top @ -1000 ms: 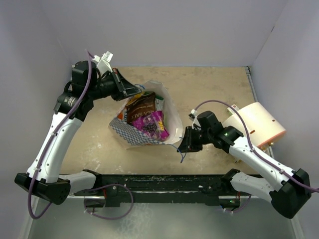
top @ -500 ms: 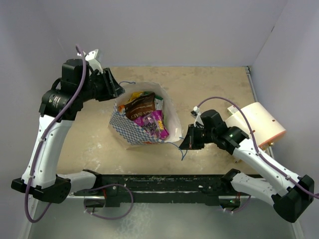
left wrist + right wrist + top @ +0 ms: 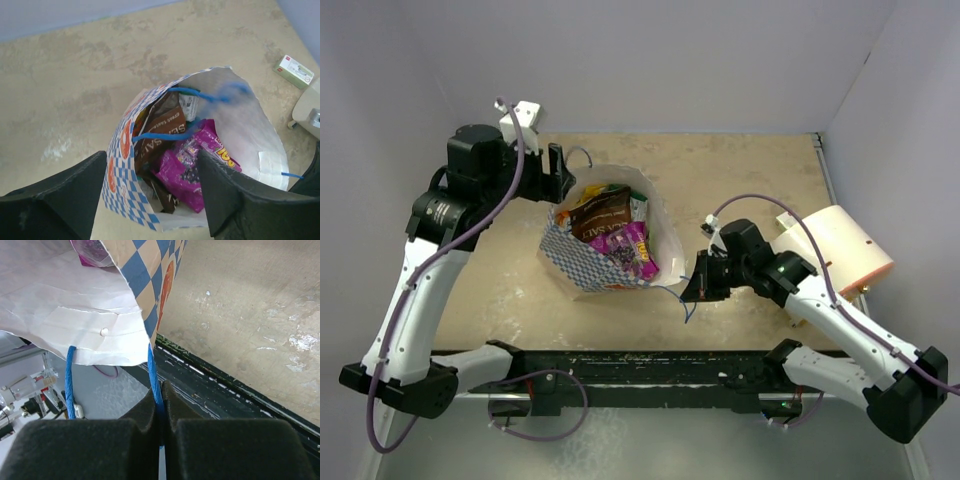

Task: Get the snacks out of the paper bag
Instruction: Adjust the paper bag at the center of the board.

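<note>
The paper bag (image 3: pixel 665 238) stands upright near the middle of the worktop (image 3: pixel 750 175), its mouth facing up toward the overhead camera and its checkered band on the near-left side. The snacks (image 3: pixel 177 150) are all inside it, with a magenta packet (image 3: pixel 631 250) and a brown pouch (image 3: pixel 603 212) uppermost. The right gripper (image 3: pixel 161 390) is pinched tight on one blue string handle (image 3: pixel 153 367) at the bag's near-right rim, which seems meant to hold the bag steady and its mouth spread. The left gripper (image 3: pixel 552 172) hangs above the far-left edge of the mouth, fingers spread wide with nothing between them. The step in hand looks like the first reach: no packet is out yet. The next move calls for the left gripper to come down into the opening past the second handle (image 3: pixel 167 135), which crosses the mouth, and close on the edge of a top packet. The worktop is mottled beige, worn pale in patches, shut in by plain pale walls (image 3: pixel 670 60). A cream cylinder (image 3: pixel 835 250) lies at the right, with a small box (image 3: pixel 295 71) near it.
</note>
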You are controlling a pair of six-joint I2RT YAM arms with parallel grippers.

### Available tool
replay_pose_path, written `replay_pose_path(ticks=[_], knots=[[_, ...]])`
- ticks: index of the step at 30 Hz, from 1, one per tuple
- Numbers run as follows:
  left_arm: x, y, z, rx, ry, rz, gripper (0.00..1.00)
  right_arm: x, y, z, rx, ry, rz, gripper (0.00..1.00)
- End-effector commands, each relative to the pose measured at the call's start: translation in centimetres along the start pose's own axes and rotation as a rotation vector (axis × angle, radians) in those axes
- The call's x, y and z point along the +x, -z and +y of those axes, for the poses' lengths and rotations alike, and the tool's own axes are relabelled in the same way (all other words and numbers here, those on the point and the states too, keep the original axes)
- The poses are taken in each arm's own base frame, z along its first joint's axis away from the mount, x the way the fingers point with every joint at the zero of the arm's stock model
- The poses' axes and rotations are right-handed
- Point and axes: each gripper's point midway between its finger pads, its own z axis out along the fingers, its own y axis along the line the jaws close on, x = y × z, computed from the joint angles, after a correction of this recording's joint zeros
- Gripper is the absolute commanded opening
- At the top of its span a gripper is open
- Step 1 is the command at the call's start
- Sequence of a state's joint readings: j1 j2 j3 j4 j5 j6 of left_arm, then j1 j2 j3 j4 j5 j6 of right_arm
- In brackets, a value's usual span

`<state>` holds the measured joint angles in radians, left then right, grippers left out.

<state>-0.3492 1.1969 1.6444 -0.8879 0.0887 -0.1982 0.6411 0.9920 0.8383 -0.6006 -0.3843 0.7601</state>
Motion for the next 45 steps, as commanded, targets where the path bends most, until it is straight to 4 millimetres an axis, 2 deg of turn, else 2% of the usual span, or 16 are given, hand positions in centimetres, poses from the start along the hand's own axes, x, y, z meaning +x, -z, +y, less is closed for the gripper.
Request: replay_pose_path(ticks=[1,4,6,12,15,18,21,24,26,33,38,42,45], knots=[[-4.5,1.8,-2.8,0.162,-0.218,-0.26,0.8,-0.7,1.0,1.1,-0.017,0.035,-0.012,0.0],[-4.1,1.0,-3.8,0.229,-0.254,-0.245,0.81,-0.9,1.0,1.2,-0.02,0.037,-0.016,0.0],[-4.0,0.5,-4.2,0.255,-0.256,-0.23,0.78,-1.0,1.0,1.3,-0.019,0.039,-0.018,0.0],[-4.2,-1.7,-3.2,0.205,-0.247,-0.208,0.73,-1.2,0.9,1.3,-0.014,0.043,-0.025,0.0],[-4.7,-2.5,-3.2,0.208,-0.254,-0.206,0.66,-1.3,0.9,1.2,-0.01,0.046,-0.03,0.0],[-5.3,-3.1,-3.2,0.204,-0.248,-0.222,0.53,-1.3,0.9,1.1,-0.006,0.046,-0.032,0.0],[-6.4,-3.2,-2.7,0.164,-0.213,-0.243,0.25,-1.5,1.0,1.2,-0.009,0.05,-0.043,0.0],[-7.7,-2.6,-1.9,0.103,-0.174,-0.264,0.08,-2.3,1.1,1.4,-0.008,0.062,-0.076,0.0],[-8.7,-1.8,-1.1,0.045,-0.147,-0.289,0.0,-2.8,1.1,1.7,-0.007,0.08,-0.085,0.0],[-11.9,1.2,2.2,-0.172,-0.033,-0.388,0.0,-5.7,1.5,3.8,0.0,0.196,-0.087,0.0],[-13.9,3.7,6.0,-0.383,0.029,-0.451,0.0,-7.2,0.0,6.2,-0.035,0.254,-0.046,0.0],[-15.7,5.5,8.3,-0.421,0.045,-0.494,0.0,-8.7,-1.4,9.3,-0.092,0.293,-0.024,0.0],[-17.0,6.4,8.4,-0.432,0.013,-0.524,0.0,-9.8,-2.3,12.1,-0.141,0.318,-0.022,0.0]])
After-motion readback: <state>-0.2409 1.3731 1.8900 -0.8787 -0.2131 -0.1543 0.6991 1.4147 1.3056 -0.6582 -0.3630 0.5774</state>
